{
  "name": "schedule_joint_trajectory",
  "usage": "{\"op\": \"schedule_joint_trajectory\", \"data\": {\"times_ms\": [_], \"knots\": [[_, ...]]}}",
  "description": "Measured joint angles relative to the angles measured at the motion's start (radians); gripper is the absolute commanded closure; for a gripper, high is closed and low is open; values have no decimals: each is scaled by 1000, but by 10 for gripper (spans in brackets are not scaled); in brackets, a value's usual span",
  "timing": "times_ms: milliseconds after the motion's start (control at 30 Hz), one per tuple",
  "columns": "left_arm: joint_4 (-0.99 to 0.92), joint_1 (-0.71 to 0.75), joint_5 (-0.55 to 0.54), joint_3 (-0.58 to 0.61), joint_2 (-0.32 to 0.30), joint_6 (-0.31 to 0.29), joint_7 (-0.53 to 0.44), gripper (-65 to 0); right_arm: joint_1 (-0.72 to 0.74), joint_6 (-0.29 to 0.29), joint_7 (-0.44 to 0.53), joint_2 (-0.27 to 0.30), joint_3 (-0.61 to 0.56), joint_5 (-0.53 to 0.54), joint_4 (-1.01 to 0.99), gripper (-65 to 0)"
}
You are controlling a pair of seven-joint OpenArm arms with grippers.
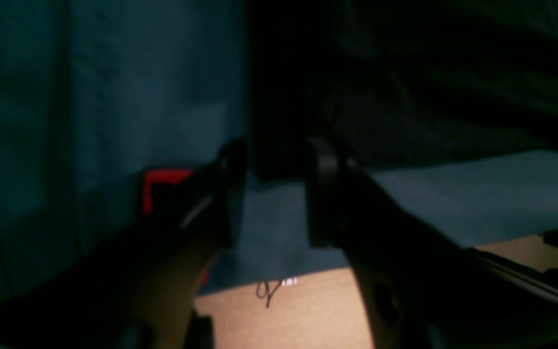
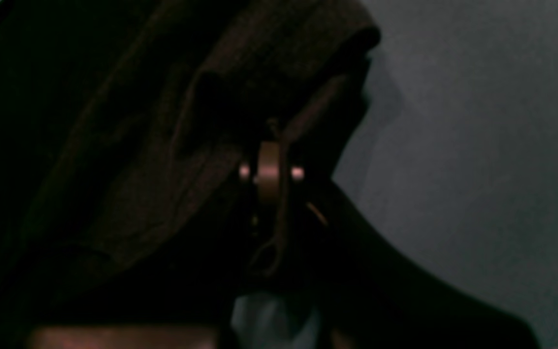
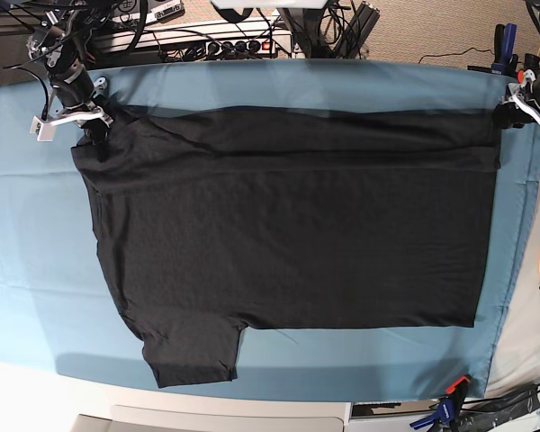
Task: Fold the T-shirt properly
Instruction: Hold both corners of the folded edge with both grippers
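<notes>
The T-shirt (image 3: 288,234) lies spread on the teal cloth (image 3: 36,270) covering the counter, its far edge folded over, with the right pincer (image 3: 97,135) pinching the shoulder corner and the left pincer (image 3: 504,115) spread astride the hem corner.

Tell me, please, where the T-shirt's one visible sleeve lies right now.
In the base view, the sleeve of the T-shirt lies flat at the lower left, on the teal sheet, near that sheet's front edge.
</notes>
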Motion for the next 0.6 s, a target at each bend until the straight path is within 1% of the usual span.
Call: {"op": "schedule_joint_trajectory", "data": {"times_ms": [133, 200, 233, 300, 367, 467, 600], "knots": [[0, 0, 0, 0, 0, 0, 0, -232, 0, 0, 0, 0, 0, 0, 0, 0], [0, 0, 5, 0, 0, -21, -1, -233, 0, 0, 0, 0, 0, 0, 0, 0], [0, 0, 8, 0, 0, -23, 0, -233, 0, 0, 0, 0, 0, 0, 0, 0], [0, 0, 24, 0, 2, -25, -13, -239, 0, 0, 0, 0, 0, 0, 0, 0], [2, 0, 38, 1, 2, -26, -25, -261, 0, 0, 0, 0, 0, 6, 0, 0], [2, -3, 59, 0, -1, -22, -55, -263, 0, 0, 0, 0, 0, 8, 0, 0], [1, -3, 61, 19, -6, -32, -58, -263, 0, 0, 0, 0, 0, 8, 0, 0]]}}
